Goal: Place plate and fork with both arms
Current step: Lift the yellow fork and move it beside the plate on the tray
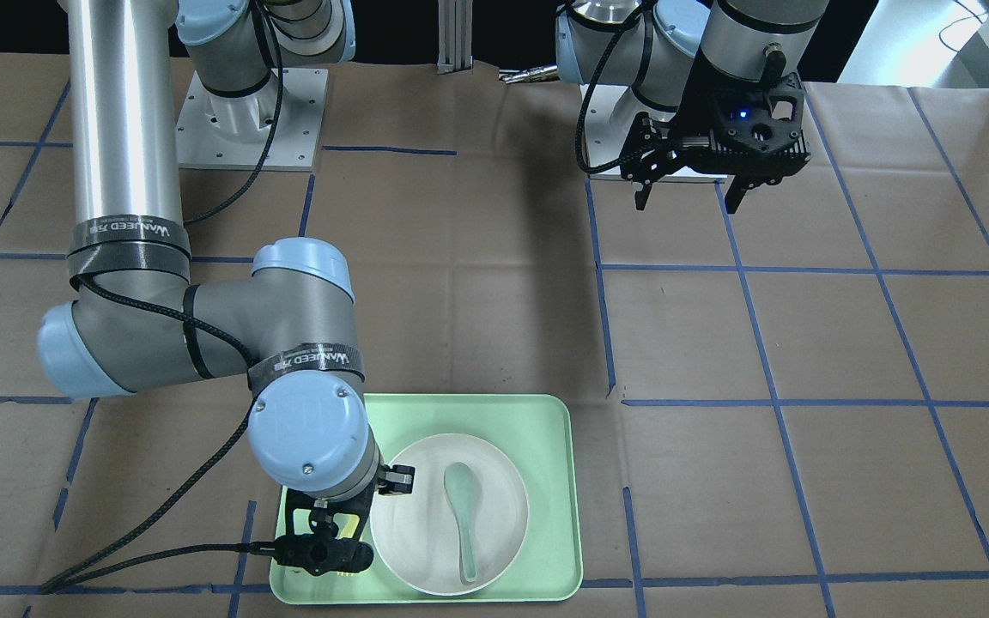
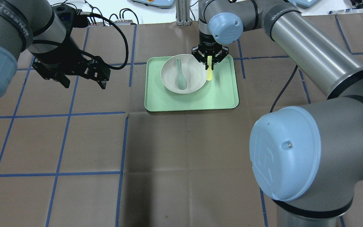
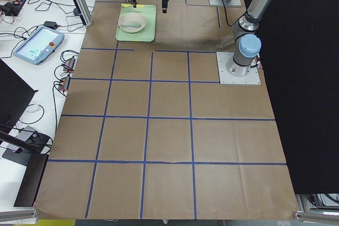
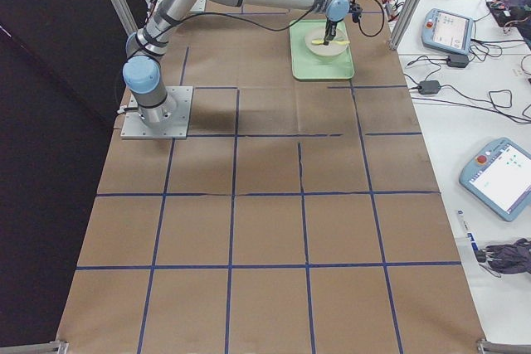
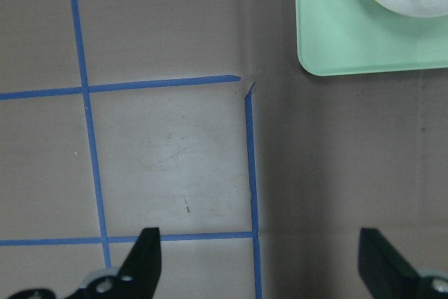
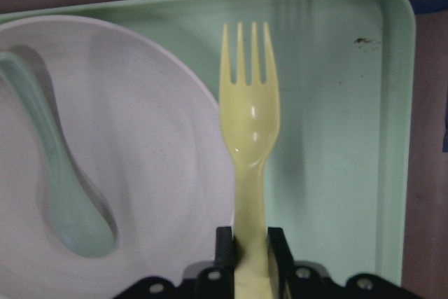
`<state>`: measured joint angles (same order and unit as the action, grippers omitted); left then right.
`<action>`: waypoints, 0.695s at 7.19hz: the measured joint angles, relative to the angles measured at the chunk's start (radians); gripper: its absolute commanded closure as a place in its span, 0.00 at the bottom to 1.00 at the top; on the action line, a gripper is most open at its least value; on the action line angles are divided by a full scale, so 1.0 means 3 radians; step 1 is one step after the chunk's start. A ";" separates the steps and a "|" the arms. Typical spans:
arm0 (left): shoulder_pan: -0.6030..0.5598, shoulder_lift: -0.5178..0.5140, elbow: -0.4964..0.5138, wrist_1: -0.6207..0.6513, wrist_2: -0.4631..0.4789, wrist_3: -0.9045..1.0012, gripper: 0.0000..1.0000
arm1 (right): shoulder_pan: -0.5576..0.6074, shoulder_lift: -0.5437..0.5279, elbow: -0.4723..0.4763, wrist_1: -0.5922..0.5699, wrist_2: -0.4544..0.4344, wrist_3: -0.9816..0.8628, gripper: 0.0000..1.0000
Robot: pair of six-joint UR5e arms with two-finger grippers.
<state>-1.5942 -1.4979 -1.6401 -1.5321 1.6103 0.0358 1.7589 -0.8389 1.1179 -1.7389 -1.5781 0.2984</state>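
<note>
R gripper [image 6: 250, 241] clamped on fork [image 6: 250, 124] handle, bottom centre of wrist view; tines point up-frame over tray [image 6: 336, 138], at right rim of plate [image 6: 161, 173] w/ spoon [image 6: 66, 201]. L gripper [image 5: 257, 253] fingers apart, over brown paper [image 5: 175, 159].
</note>
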 measured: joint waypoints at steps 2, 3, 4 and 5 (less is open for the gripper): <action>-0.0014 0.0017 -0.0040 0.0001 0.0003 0.0014 0.00 | -0.0165 -0.0012 0.0129 -0.0039 0.0004 -0.0172 0.99; -0.0019 0.0022 -0.0056 -0.0006 0.0004 0.0023 0.00 | -0.0214 0.0001 0.0193 -0.0054 0.0013 -0.0235 0.99; -0.0029 0.0035 -0.0081 -0.0016 0.0002 0.0027 0.00 | -0.0229 0.0042 0.0224 -0.0060 0.0017 -0.0280 0.98; -0.0035 0.0049 -0.0131 -0.0023 -0.0003 0.0028 0.00 | -0.0234 0.0097 0.0236 -0.0062 0.0021 -0.0321 0.97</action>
<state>-1.6048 -1.4833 -1.6794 -1.5389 1.6093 0.0443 1.6887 -0.8098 1.1886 -1.7576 -1.5718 0.2021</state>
